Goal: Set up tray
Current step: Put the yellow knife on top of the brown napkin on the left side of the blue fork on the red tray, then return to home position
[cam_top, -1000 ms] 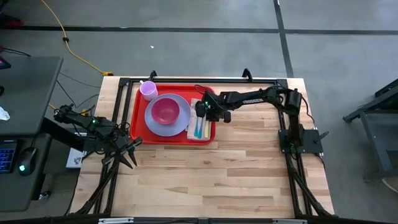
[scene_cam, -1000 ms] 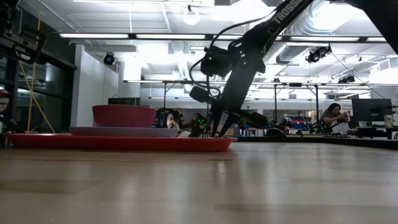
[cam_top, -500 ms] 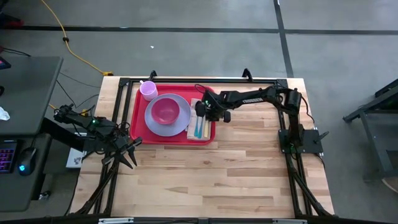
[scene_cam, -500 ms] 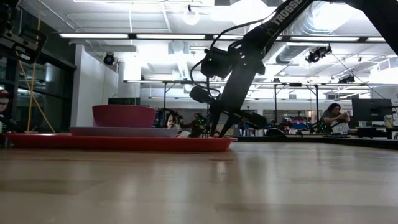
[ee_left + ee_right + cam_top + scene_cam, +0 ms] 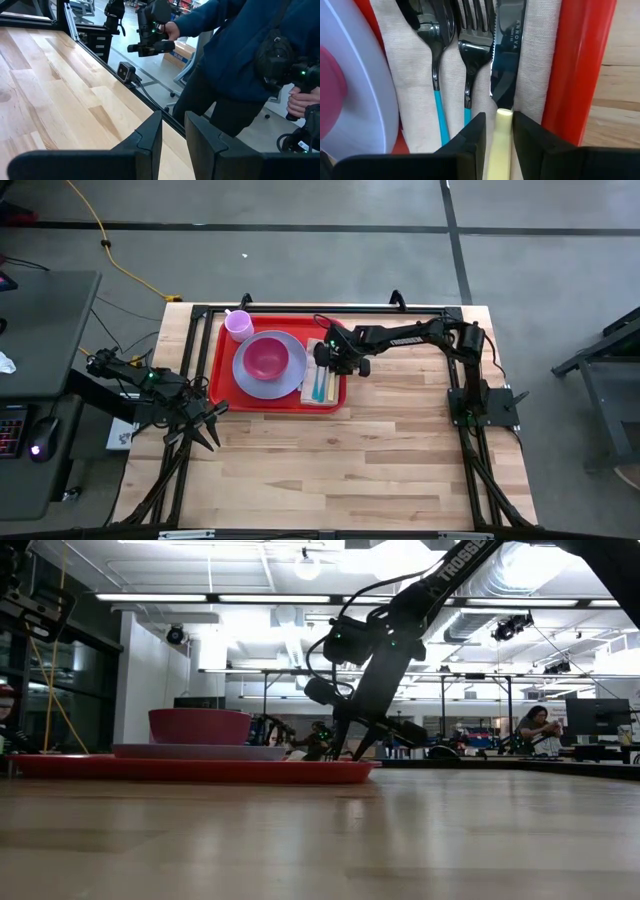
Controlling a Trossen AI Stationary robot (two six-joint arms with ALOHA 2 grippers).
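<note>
Tray (image 5: 222, 370): red, low rim, lies flat on the desk (image 5: 350, 450) at its far-left part; holds the whole setting so it can be carried as one.
Plate (image 5: 262, 385): lavender, centre of tray, pink bowl (image 5: 266, 359) stacked on it; the middle spot leaves room for cutlery at the side.
Cup (image 5: 238, 326): small lavender cup in the tray's far corner, just beside the plate, clear of the arm's reach path.
Napkin (image 5: 410, 95): beige cloth strip along the tray's right edge, between plate and rim; works as a bed for the cutlery.
Cutlery: spoon (image 5: 434, 45), fork (image 5: 469, 45) and knife (image 5: 506, 55) lie side by side on the napkin, parallel to the rim, knife nearest the rim with its blade edge toward the fork.
Right tool (image 5: 499, 131): low over the knife's pale yellow handle, fingers one on each side of it, a sliver of gap showing; cannot tell if pinching or letting go.
Right arm: stretched from its base across the desk to the tray's right edge, wrist tipped down.
Left tool (image 5: 173, 131): parked at the desk's left edge, close by the tray's near-left corner, fingers a little spread, nothing between them.
Background: a person in a dark blue top stands beyond the desk in the left wrist view.
Stage (judgement): setting looks nearly complete; the knife is likely the last piece.
</note>
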